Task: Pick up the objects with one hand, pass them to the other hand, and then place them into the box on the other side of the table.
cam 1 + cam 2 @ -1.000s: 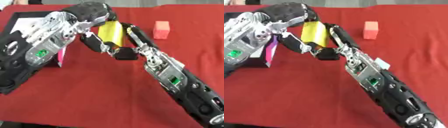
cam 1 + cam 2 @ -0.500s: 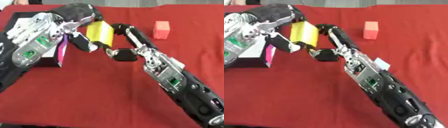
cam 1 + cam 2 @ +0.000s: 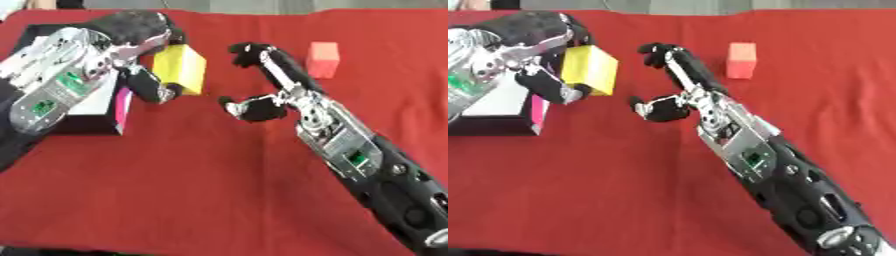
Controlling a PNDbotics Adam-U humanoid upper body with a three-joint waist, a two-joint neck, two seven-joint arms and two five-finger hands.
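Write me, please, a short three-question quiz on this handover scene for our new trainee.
1. True or false: the yellow block is held in the left robot hand.
2. The right robot hand is: A) empty, B) gripping the red block.
3. What part of the box is pink?

Key: 1 true. 2 A; the red block lies on the red cloth, apart from it. 3 One of its sides.

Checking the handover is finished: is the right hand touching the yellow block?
Apart. The left eye view shows bare red cloth between the right hand and the yellow block, which the left hand grips.
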